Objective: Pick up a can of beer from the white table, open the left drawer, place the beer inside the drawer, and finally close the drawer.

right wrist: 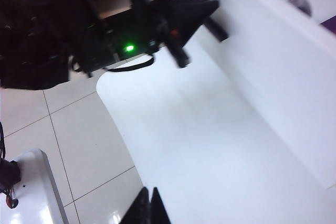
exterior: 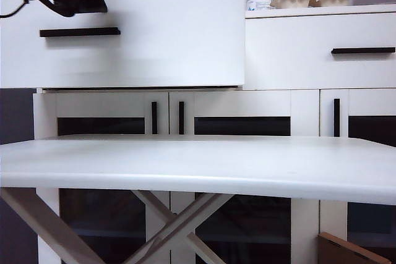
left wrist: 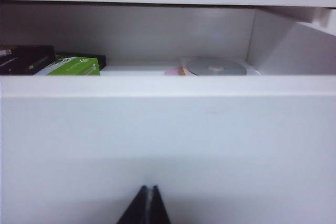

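Left drawer (exterior: 142, 29) pulled out above the white table (exterior: 198, 165); can of beer partly seen inside the drawer.
Left gripper (left wrist: 147, 205), jaws closed and empty, is held against the drawer front near its handle (exterior: 79, 31); right gripper (right wrist: 147, 208), closed and empty, is poised over the table's bare edge.
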`<action>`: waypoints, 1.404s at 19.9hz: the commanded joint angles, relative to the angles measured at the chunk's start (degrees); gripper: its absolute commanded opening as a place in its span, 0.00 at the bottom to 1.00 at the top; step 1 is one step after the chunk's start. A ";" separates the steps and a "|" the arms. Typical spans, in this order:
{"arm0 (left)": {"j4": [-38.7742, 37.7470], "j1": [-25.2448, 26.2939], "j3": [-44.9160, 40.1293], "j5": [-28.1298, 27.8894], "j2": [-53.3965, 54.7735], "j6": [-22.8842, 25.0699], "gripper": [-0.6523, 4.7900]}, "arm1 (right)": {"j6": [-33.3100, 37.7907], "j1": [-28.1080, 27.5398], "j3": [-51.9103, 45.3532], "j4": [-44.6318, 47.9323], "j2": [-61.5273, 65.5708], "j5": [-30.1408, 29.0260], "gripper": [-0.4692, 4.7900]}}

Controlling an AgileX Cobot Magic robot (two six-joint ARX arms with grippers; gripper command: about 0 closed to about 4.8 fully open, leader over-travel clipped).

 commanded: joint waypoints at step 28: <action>-8.59 8.17 43.80 6.40 33.44 -2.73 0.11 | -0.15 0.09 0.17 1.20 -0.22 1.49 0.08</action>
